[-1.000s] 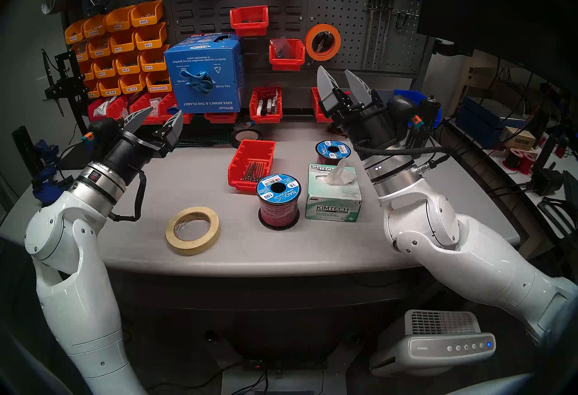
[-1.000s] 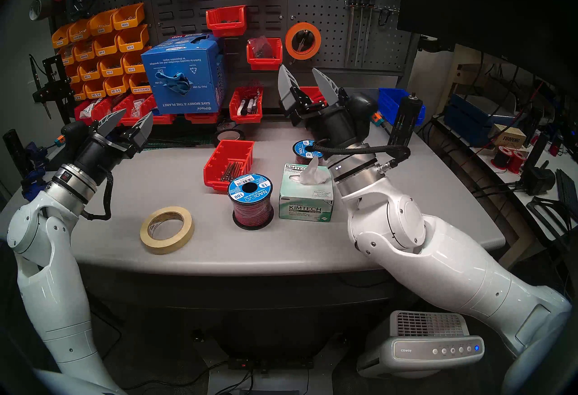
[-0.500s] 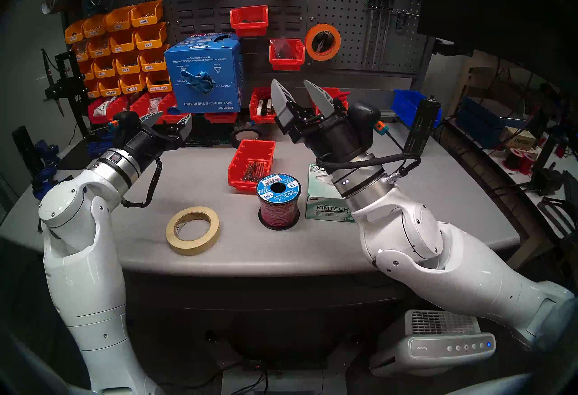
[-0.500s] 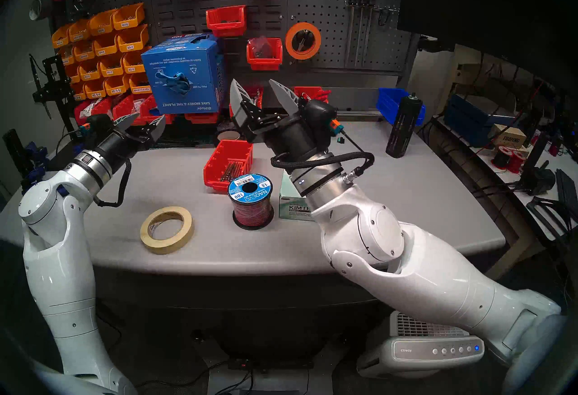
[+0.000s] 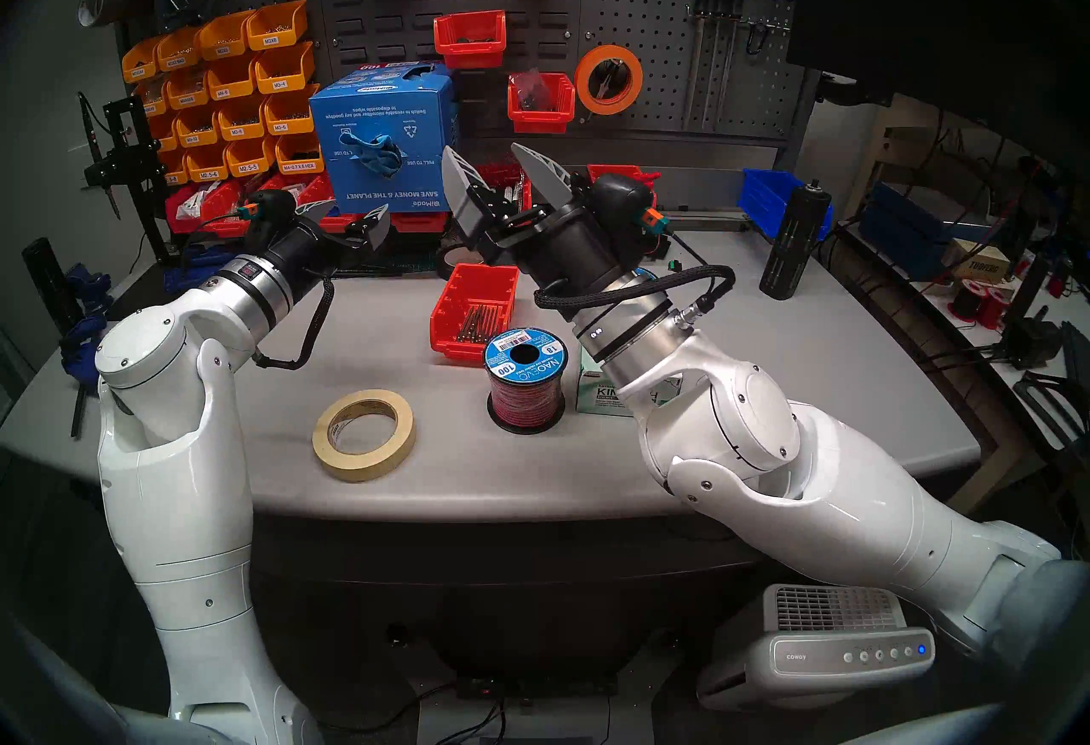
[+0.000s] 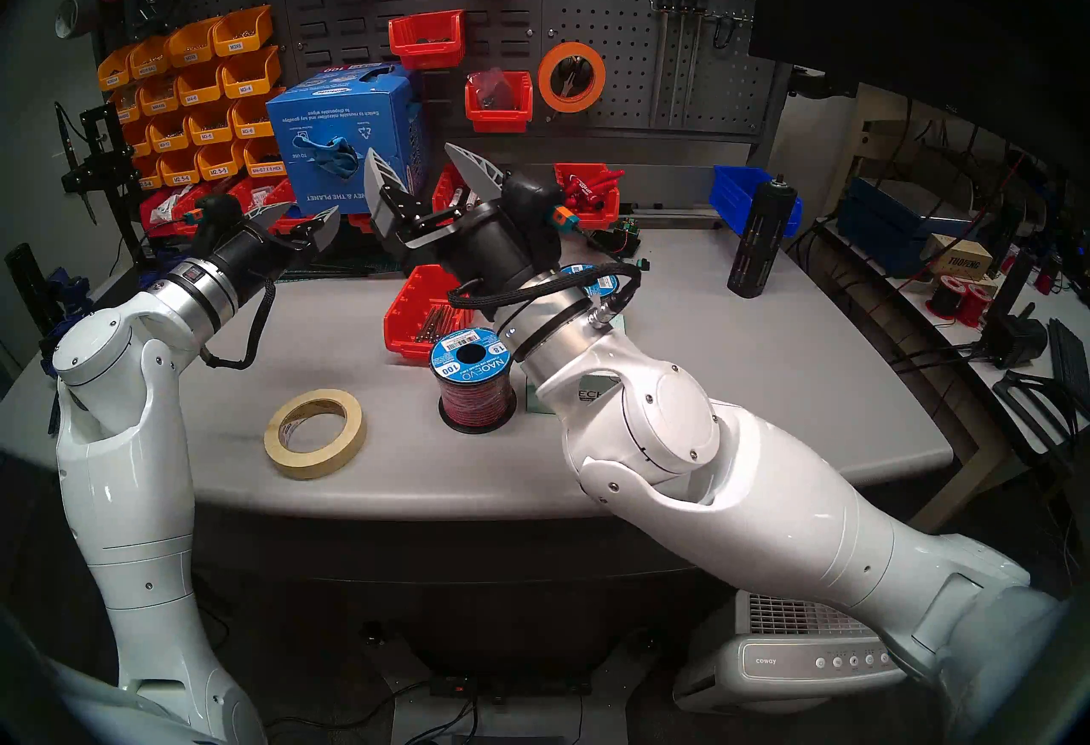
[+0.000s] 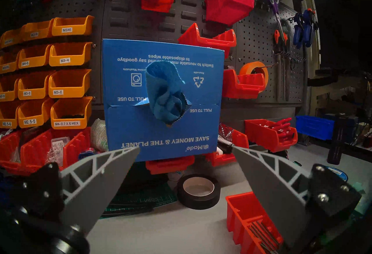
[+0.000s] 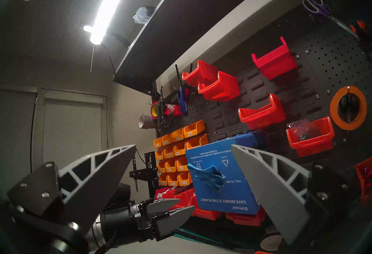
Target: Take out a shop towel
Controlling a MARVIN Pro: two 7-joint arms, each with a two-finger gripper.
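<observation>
1. The shop towel (image 7: 166,96) is seen bunched and hanging out of the front slot of the blue carton (image 7: 161,143), which is mounted on the pegboard (image 5: 637,6) with its print upside down. None of it has been drawn out yet.
2. Left gripper (image 7: 186,150): jaws wide apart, nothing held. The towel lies straight ahead of it and above its fingertip line, with a clear gap left between.
3. Right gripper (image 5: 498,166): jaws also apart and empty, tilted upward. The carton sits ahead of it and to its left; the towel is framed between its fingers (image 8: 259,169) in the right wrist view, well short of contact.
4. Step in hand is judged to be the approach; no grasp has been made. Which gripper is meant to pinch cannot be told.
5. Next move, as judged: the fingertips should be raised to the hanging fold, carried forward around it and closed on the cloth, then pulled away from the carton face. The limp cloth may slip if only its edge is caught, and the carton may be dragged along.
6. Around: below the left gripper are a black tape roll (image 7: 198,191) and a red bin (image 7: 241,213) of metal pins; orange bins (image 7: 69,84) stand left of the carton. Nothing is seen in the path between towel and either gripper.
</observation>
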